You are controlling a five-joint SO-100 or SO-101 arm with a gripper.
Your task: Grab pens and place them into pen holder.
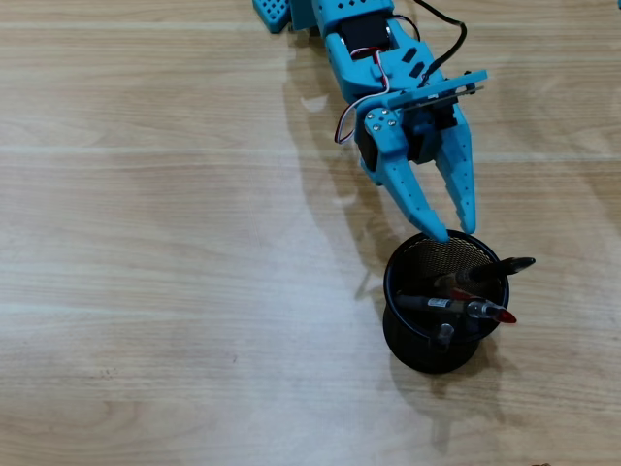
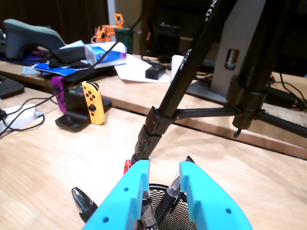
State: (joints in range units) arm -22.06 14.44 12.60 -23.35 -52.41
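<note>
Pens (image 1: 464, 296) all lie inside the pen holder (image 1: 396, 291) as far as I can see, leaning across its rim, while my tool (image 1: 452, 233) hangs empty with fingers spread just above the holder's far edge, so nothing remains on the worktop (image 1: 146, 243) to fetch.

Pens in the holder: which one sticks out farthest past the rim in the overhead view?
The black pen: its dark tip overhangs the pen holder rim toward the right. The red pen below it pokes out less; the others stay inside.
</note>
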